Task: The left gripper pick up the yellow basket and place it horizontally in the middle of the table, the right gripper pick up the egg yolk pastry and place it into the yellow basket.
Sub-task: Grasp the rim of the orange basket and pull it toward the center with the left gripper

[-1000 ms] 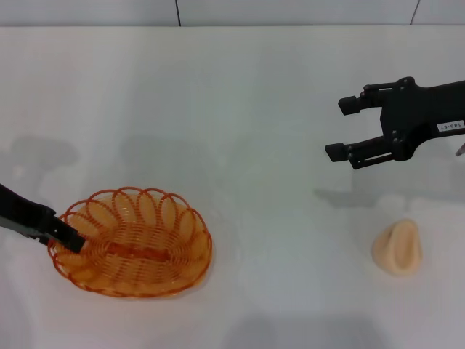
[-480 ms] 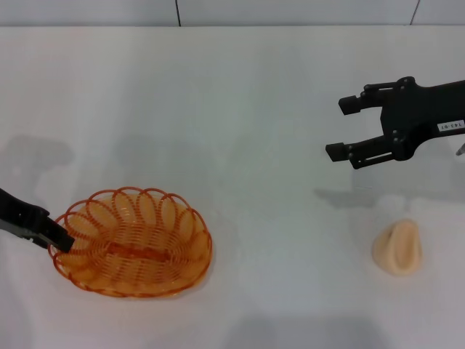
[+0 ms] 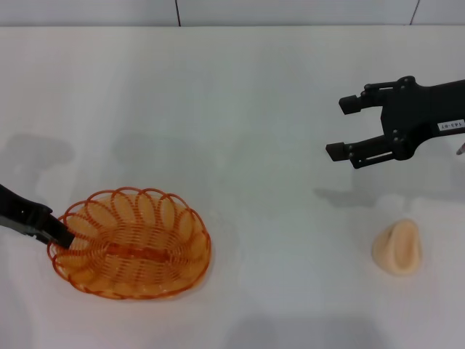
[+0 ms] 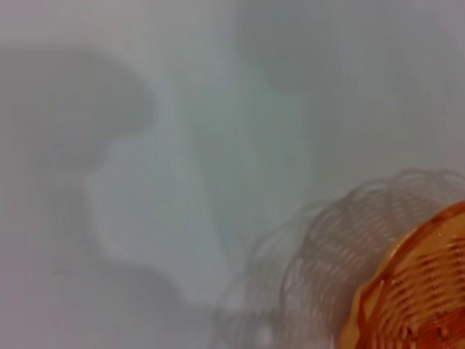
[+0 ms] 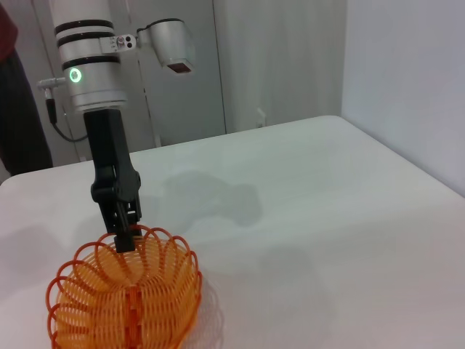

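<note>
The black two-fingered left gripper (image 3: 59, 235) is closing on the left-end rim of the oval orange-yellow wire basket (image 3: 131, 243), which sits at the table's (image 3: 240, 102) near left with its long axis already across the view, so the middle lies to its right; the labelled right gripper (image 3: 341, 128) hovers spread, beyond the pale cream pastry (image 3: 397, 248)

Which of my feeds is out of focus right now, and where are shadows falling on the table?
Left wrist view: soft and hazy, the yellow basket a blurred corner with a ghostly shadow pattern beside it. Head view: sharp, with grey shadows on the table above the left gripper and under the right gripper. Right wrist view: clear, faint arm shadows on the tabletop behind the basket.
</note>
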Available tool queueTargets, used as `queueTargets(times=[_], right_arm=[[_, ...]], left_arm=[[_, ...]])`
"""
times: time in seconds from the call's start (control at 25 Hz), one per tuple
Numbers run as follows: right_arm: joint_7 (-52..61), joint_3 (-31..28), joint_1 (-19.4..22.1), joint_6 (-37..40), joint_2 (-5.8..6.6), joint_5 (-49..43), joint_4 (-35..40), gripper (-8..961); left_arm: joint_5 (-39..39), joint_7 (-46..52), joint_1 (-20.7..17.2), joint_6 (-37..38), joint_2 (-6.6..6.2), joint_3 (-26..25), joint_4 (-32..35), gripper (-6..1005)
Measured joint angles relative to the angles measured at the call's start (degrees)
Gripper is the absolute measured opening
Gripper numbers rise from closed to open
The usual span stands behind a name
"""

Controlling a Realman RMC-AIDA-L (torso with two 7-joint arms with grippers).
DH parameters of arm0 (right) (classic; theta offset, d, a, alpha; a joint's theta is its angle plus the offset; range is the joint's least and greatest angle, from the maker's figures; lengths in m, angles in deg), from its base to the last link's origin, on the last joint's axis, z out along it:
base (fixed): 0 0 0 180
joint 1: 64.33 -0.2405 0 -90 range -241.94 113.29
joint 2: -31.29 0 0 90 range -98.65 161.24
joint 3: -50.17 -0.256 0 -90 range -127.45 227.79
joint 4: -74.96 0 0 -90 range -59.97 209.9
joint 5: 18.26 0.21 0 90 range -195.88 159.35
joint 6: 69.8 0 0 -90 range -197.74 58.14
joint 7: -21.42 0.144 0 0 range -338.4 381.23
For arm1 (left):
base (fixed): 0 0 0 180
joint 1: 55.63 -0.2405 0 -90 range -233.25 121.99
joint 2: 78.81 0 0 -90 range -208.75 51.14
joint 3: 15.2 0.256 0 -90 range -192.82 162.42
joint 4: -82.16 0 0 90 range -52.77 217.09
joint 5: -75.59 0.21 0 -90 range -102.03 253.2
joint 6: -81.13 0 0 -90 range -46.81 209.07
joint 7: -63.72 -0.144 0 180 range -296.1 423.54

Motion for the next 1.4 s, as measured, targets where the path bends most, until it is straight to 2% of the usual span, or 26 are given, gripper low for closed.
queueTargets(times=[0.24,0.76,1.12,1.4], right_arm=[[0.0,0.0,-0.19,0.03,0.0,-0.08,0.2,806],[0.0,0.0,-0.16,0.04,0.0,-0.03,0.51,803],[0.0,0.0,0.13,0.04,0.05,0.11,0.52,801],[0.0,-0.3,0.13,-0.1,-0.01,0.16,0.39,799]], left_arm=[[0.05,-0.17,-0.02,-1.0,-0.03,0.06,-0.67,335],[0.0,-0.91,0.77,-0.95,-0.04,-0.07,-0.86,154],[0.02,-1.93,0.82,-1.04,-0.02,-0.18,-0.7,90],[-4.49,-2.38,1.91,-1.67,0.05,-0.52,-0.13,77]])
